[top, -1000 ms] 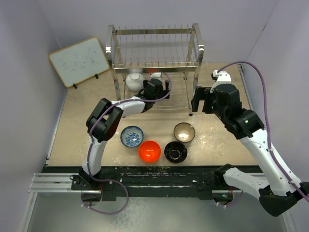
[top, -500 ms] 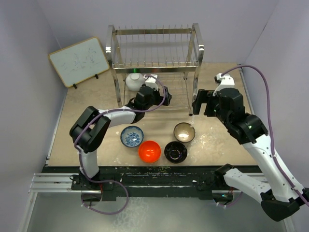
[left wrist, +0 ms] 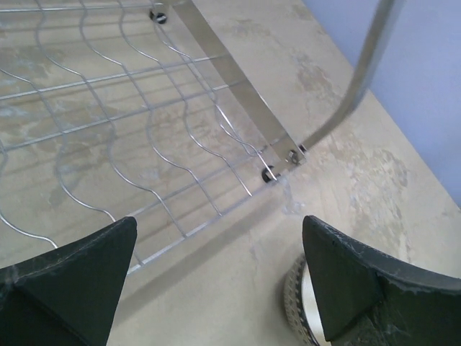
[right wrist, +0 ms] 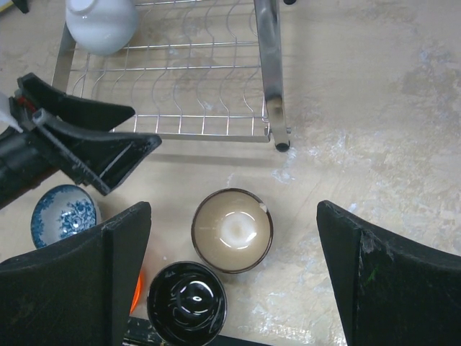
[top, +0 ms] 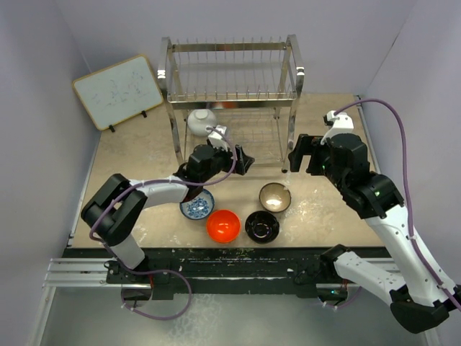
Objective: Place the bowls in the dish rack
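Note:
The steel dish rack (top: 230, 94) stands at the back. The white bowl (top: 201, 121) sits on its lower grid shelf, also seen in the right wrist view (right wrist: 101, 25). On the table lie the blue-and-white bowl (top: 197, 204), orange-red bowl (top: 223, 225), black bowl (top: 262, 226) and tan bowl (top: 275, 197). My left gripper (top: 241, 160) is open and empty, just in front of the rack's lower shelf (left wrist: 144, 108). My right gripper (top: 302, 153) is open and empty, above the tan bowl (right wrist: 232, 230), with the black bowl (right wrist: 186, 303) beside it.
A white wood-framed board (top: 117, 90) leans at the back left. The rack's front right leg (right wrist: 270, 72) stands between the two grippers. Walls close in on both sides.
My left gripper has pulled back out of the rack's lower shelf toward the front, open and empty; the white bowl stays on the shelf. My right arm has shifted only slightly.

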